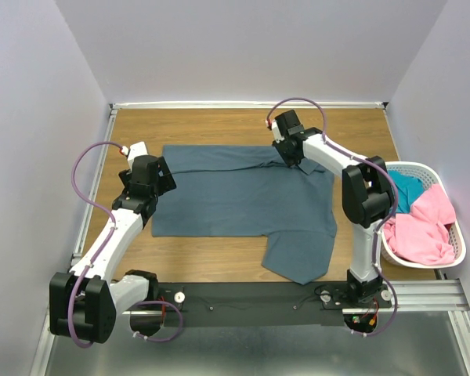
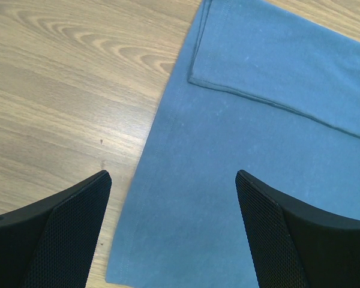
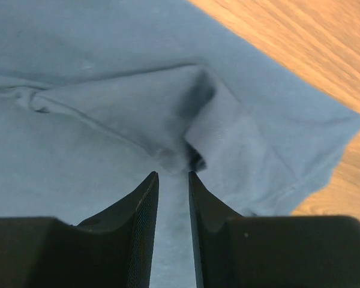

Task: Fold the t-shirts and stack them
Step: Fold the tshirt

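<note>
Blue-grey t-shirt (image 1: 235, 196) lies under left gripper (image 2: 172, 174) (jaws spread) and right gripper (image 3: 173, 174) (jaws barely apart).

The spread t-shirt (image 1: 235, 196) lies midway on the table (image 1: 219, 125). My left gripper (image 2: 174, 192) is over its left edge, my right gripper (image 3: 173, 175) at its far right corner. At the right, the basket (image 1: 423, 166) holds two more t-shirts (image 1: 423, 231).

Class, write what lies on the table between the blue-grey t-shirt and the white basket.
Between blue-grey t-shirt and white basket: bare wooden table, the right arm standing over it, per the top external view.
</note>
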`<action>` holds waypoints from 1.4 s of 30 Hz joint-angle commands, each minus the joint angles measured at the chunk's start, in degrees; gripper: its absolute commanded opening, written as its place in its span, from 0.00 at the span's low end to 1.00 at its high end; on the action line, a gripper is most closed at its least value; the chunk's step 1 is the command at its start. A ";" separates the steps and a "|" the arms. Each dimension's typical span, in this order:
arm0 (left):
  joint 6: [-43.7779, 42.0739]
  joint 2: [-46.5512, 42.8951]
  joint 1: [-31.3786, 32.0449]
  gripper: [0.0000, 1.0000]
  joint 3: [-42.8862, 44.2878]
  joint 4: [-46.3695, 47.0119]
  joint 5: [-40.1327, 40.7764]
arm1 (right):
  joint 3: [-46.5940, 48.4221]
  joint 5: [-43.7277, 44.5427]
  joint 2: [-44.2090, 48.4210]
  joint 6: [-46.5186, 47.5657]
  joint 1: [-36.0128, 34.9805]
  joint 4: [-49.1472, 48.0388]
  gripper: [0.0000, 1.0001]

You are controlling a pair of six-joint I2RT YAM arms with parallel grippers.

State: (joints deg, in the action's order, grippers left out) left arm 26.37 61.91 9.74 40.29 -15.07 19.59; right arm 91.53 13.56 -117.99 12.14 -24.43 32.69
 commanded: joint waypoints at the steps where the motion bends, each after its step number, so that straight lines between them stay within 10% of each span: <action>1: -0.18 0.32 -0.33 0.93 -0.04 0.92 -0.52 | -0.73 -5.91 1.28 2.88 -0.18 -0.52 0.34; 24: -0.18 0.93 -0.25 0.93 0.05 0.92 -0.79 | 1.73 -3.55 -5.67 6.31 -0.18 -0.69 0.38; 34: -0.18 0.76 -0.25 0.93 0.05 0.92 -0.96 | 1.55 -2.31 -5.05 6.14 -0.18 -0.78 0.04; 42: 0.00 0.76 -0.25 0.93 0.05 1.01 -1.05 | -0.82 -2.66 -0.31 3.77 -1.24 0.35 0.02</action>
State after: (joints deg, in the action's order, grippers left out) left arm 26.37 62.48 9.76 40.29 -15.07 19.46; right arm 91.68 10.85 -122.08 17.65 -24.64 32.62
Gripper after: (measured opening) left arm 0.926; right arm 0.023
